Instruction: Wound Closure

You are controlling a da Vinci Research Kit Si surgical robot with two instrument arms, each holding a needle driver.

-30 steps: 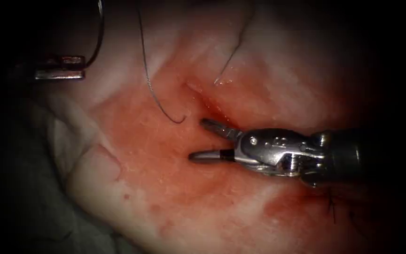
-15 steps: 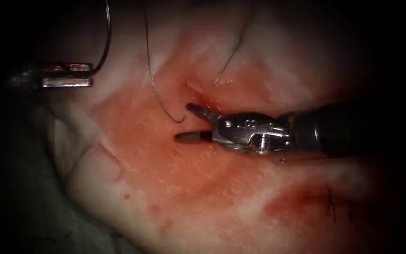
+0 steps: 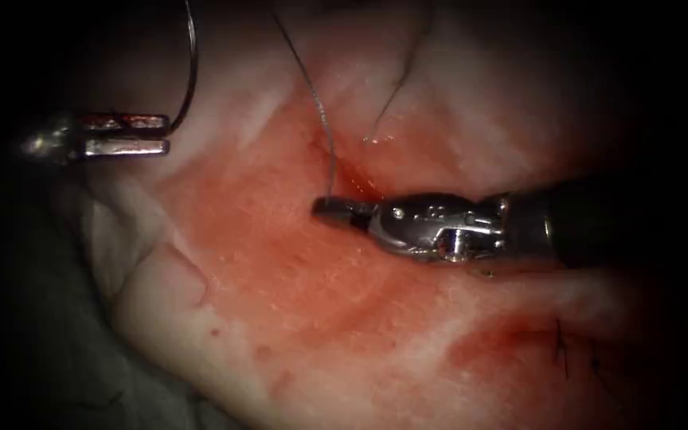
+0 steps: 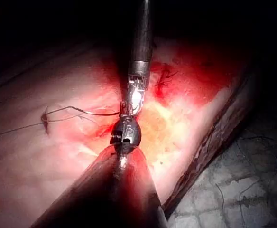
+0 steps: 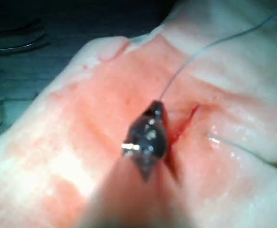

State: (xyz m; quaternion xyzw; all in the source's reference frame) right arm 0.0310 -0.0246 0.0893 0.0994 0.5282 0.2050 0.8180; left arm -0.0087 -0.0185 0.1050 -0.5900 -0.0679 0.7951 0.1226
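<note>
My left tool (image 3: 157, 135) sits far left of the cut, jaws shut on the curved needle (image 3: 193, 68) near one end of its arc. The needle rises clear of the tissue (image 3: 264, 302). My right tool (image 3: 330, 209) comes in from the right, and its jaws lie just left of the cut (image 3: 353, 181), shut on the thread where it comes out of the tissue (image 3: 324, 127). That thread runs up and away from the jaws. The right wrist view shows the right tool's shut tip (image 5: 156, 110) gripping the thread (image 5: 195, 52) beside the cut (image 5: 185, 124).
A second strand of thread (image 3: 396, 84) enters the tissue right of the cut. Earlier dark stitches (image 3: 560, 346) sit at the lower right. Red fluid (image 3: 296, 263) wets the tissue around the cut. Grey cloth (image 3: 33, 334) lies left of the tissue.
My right tool moved left to the thread where it comes out of the tissue and closed its jaws on it. The strand now runs straighter. My left tool drifted slightly right with the needle.
</note>
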